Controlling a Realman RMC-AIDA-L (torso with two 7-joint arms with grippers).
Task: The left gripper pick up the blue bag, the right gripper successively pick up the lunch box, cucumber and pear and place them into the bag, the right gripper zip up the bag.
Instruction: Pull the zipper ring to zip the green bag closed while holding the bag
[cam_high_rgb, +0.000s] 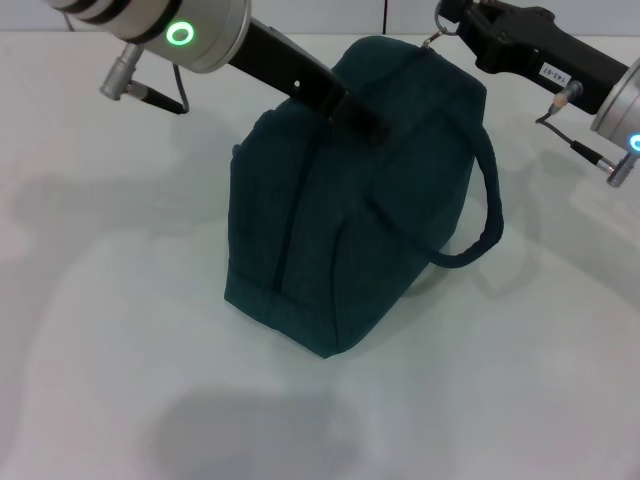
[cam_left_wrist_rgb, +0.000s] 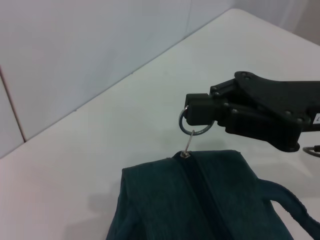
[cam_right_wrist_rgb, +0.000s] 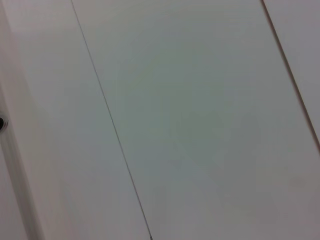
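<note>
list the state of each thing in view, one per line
blue bag: standing on the white table, zipped shut along the top
ring zipper pull: at the far end of the zip, pinched by the right gripper
right gripper: shut on the ring zipper pull
left gripper: holding the bag's top near the handle
loop handle: hanging loose on the bag's right side

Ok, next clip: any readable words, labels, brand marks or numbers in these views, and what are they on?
No text can be read.
White label on the right arm: dark characters, too small and blurred to read.
Blue bag: no logo or print shows on the visible sides.
Right pincer, shut on the ring zipper pull: no markings visible.
Left pincer, on the bag's top: no markings visible.
Right wrist view: plain pale panels, no writing.
</note>
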